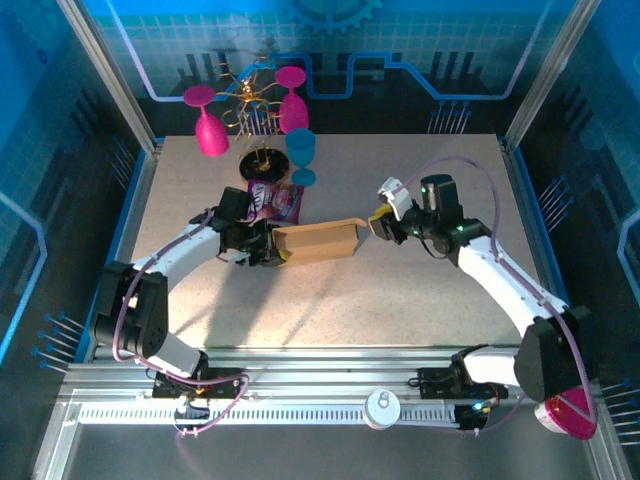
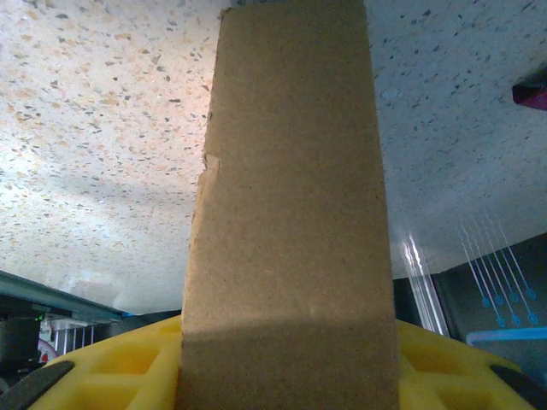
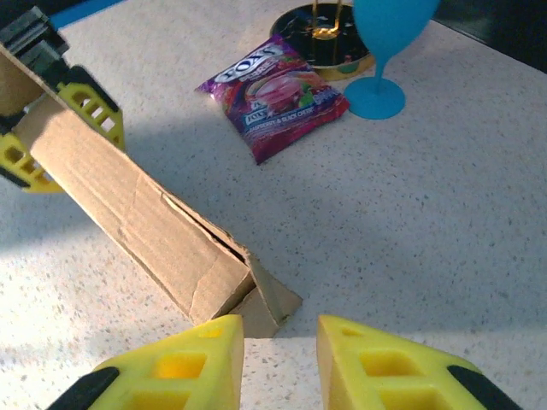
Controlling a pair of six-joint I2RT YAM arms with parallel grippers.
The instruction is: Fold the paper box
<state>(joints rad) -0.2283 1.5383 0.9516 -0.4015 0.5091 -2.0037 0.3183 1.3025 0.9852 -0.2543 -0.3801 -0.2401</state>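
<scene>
The paper box [image 1: 318, 241] is a long brown cardboard piece lying across the middle of the table. My left gripper [image 1: 268, 245] is shut on its left end. In the left wrist view the box [image 2: 291, 213] runs straight out between the yellow fingers [image 2: 102, 376]. My right gripper [image 1: 378, 225] sits just off the box's right end, open. In the right wrist view the box [image 3: 145, 222] ends in a loose triangular flap [image 3: 273, 299] just ahead of my right gripper [image 3: 280, 329], with bare table between the fingertips. The left gripper [image 3: 55, 132] clamps the far end.
A purple snack packet [image 1: 272, 203] [image 3: 273, 94] lies just behind the box. A blue goblet [image 1: 301, 155] [image 3: 385, 51], a gold wire stand on a black base [image 1: 262, 160] and two pink goblets [image 1: 208, 125] stand at the back. A pink item [image 1: 568, 415] sits by the right arm's base.
</scene>
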